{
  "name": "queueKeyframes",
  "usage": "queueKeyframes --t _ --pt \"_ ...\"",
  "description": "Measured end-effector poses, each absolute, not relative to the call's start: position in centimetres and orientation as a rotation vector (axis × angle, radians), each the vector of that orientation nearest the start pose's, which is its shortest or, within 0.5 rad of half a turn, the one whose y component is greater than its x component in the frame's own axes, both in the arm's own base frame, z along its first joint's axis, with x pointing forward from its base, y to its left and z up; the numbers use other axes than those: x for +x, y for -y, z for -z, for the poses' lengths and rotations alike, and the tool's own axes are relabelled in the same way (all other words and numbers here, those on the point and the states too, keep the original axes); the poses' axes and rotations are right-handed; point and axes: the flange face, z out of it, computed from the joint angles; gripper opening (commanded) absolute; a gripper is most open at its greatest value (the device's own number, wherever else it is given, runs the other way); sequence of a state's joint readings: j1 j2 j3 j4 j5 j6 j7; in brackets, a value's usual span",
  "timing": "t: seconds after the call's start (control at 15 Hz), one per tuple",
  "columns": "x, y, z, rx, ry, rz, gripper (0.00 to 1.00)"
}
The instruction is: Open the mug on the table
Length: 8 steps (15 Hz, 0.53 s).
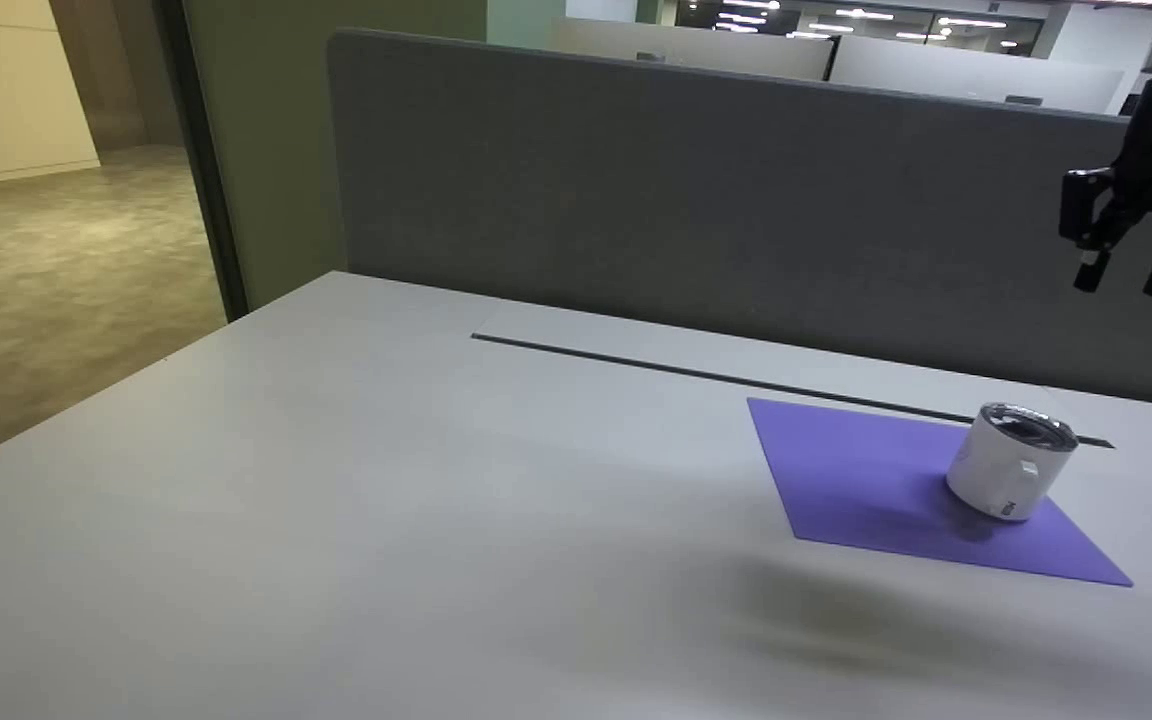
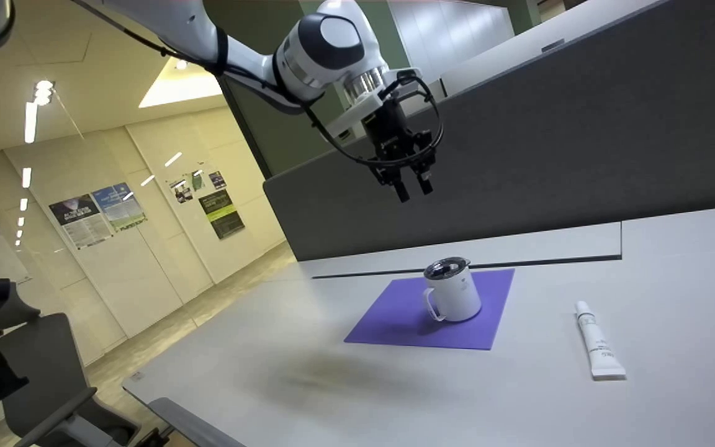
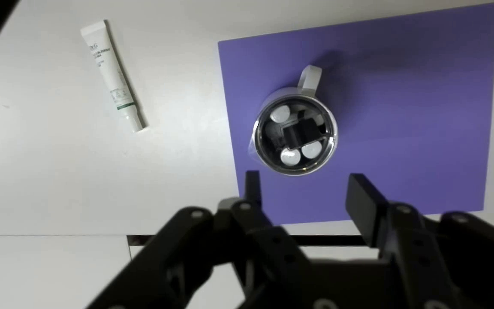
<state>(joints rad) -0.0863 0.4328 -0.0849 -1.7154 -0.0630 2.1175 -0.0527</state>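
The white mug (image 1: 996, 475) stands upright on a purple mat on the light grey table (image 1: 336, 520), and it also shows in an exterior view (image 2: 457, 299). A clear lid with a shiny rim and a black slider covers its top; the wrist view shows the mug (image 3: 295, 135) from above with its handle pointing up in the picture. White round spots show through or on the lid. My gripper (image 1: 1125, 278) is open and empty, high above the table and clear of the mug. It also shows in an exterior view (image 2: 414, 189) and the wrist view (image 3: 302, 185).
The purple mat (image 2: 388, 323) lies under the mug. A white tube (image 2: 598, 347) lies on the table beside the mat; it also shows in the wrist view (image 3: 112, 73). A dark grey partition (image 1: 686, 200) stands along the far edge behind a dark slot (image 1: 636, 366).
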Motion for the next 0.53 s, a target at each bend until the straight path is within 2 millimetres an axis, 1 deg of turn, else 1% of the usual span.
queueKeyframes --t 0.13,0.2,0.53 --pt "64.81 11.29 -33.27 -3.238 -0.119 -0.09 0.99" --pt "64.77 11.35 -33.1 -3.243 -0.115 -0.099 1.0" --pt "64.6 11.44 -32.56 -3.256 -0.101 -0.136 1.0"
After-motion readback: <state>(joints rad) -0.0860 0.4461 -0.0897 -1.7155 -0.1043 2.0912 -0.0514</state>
